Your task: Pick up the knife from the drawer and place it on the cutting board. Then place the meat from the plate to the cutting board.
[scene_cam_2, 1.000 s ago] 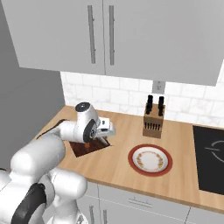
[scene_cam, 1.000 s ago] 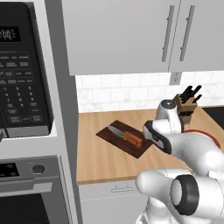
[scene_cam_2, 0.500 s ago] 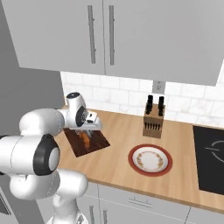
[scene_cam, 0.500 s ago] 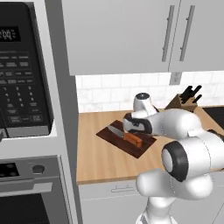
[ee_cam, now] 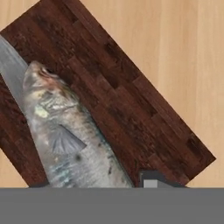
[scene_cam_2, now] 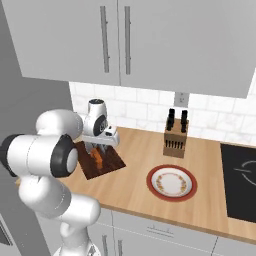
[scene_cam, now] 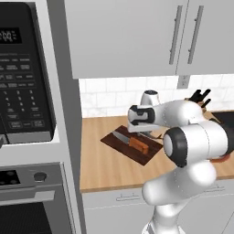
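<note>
Gripper sits low over the cutting board, and in the hand view a single dark finger tip rises at the bottom edge, just right of the meat; whether the jaws are closed on the fish or merely beside it I cannot tell. Seen from the hand, the meat appears against the left half of the board, its long axis running from the head at the upper left down to the lower middle of the frame, where its tail end passes out of sight at the bottom. A grey blade of the knife shows at the far left, partly under the fish's head and running along roughly the same diagonal. The dark brown board itself lies slantwise, its long side going from upper left to lower right, on the pale wooden counter. In the left base view the board lies in the middle of the frame with the knife's orange-brown handle on it, and the white arm reaches over it from the right. In the right base view the board is at centre left, the red-rimmed plate lies well apart to its right, and a wooden knife block stands behind the plate near the tiled wall.
</note>
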